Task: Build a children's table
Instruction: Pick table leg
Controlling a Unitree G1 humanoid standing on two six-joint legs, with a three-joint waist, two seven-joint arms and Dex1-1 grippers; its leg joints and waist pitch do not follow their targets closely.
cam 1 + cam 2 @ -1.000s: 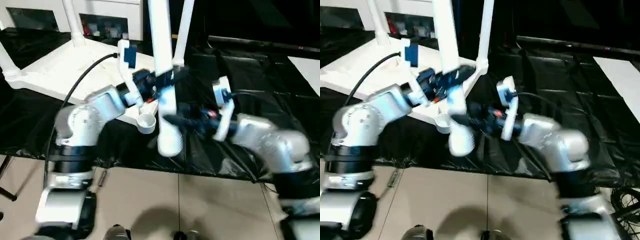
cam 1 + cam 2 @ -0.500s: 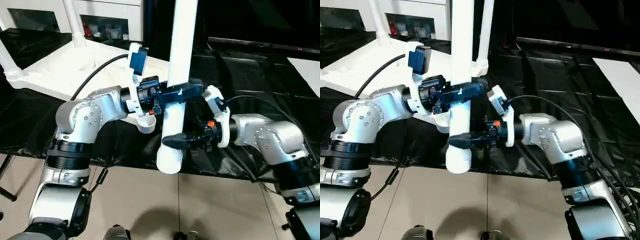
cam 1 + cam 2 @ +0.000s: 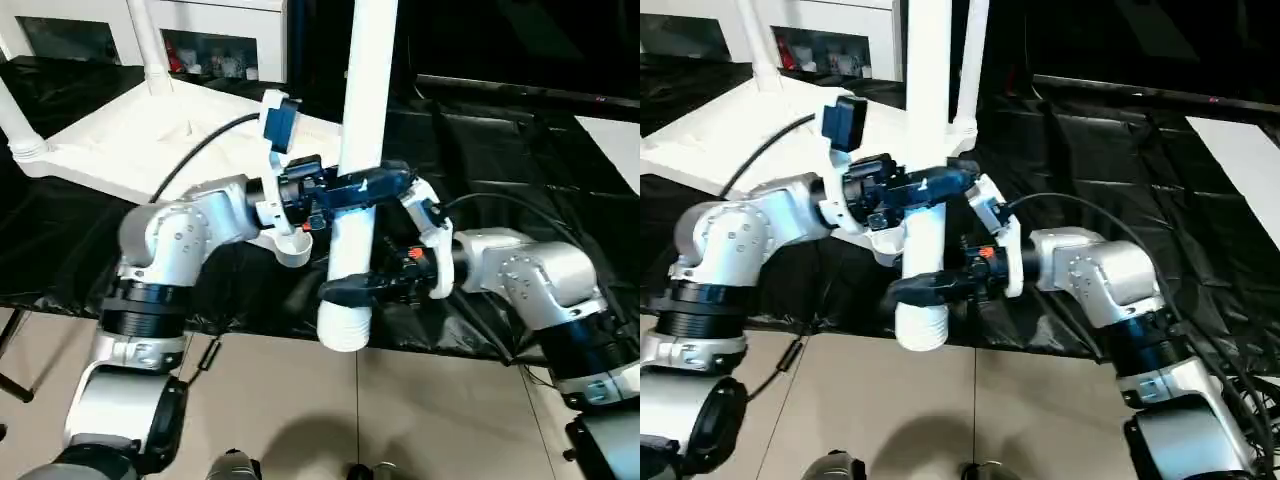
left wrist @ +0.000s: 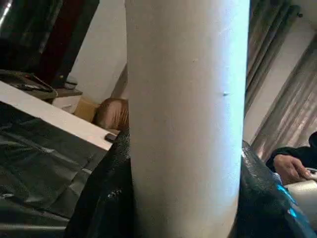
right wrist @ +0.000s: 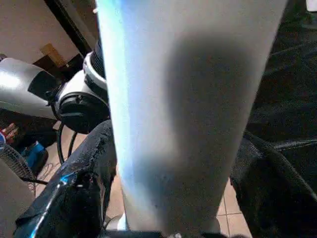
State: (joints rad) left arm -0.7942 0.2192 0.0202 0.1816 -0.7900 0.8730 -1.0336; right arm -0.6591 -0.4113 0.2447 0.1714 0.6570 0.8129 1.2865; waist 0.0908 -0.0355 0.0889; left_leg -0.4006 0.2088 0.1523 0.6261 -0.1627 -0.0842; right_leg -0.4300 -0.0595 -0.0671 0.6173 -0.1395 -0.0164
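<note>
Left eye view, upright white leg [image 3: 362, 120] grasped between left end effector [image 3: 350, 190] above, right end effector [image 3: 350, 290] below.

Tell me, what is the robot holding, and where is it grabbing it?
A white table leg, held upright. The left gripper grips its lower part; the right gripper grips just below, near the bottom end.

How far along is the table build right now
Done: three legs already stand up from the upturned tabletop. In hand: the fourth leg, upright, gripped by the left gripper above and the right gripper near its ribbed lower end. Left: seating it in the near corner socket, then turning the table upright.
</note>
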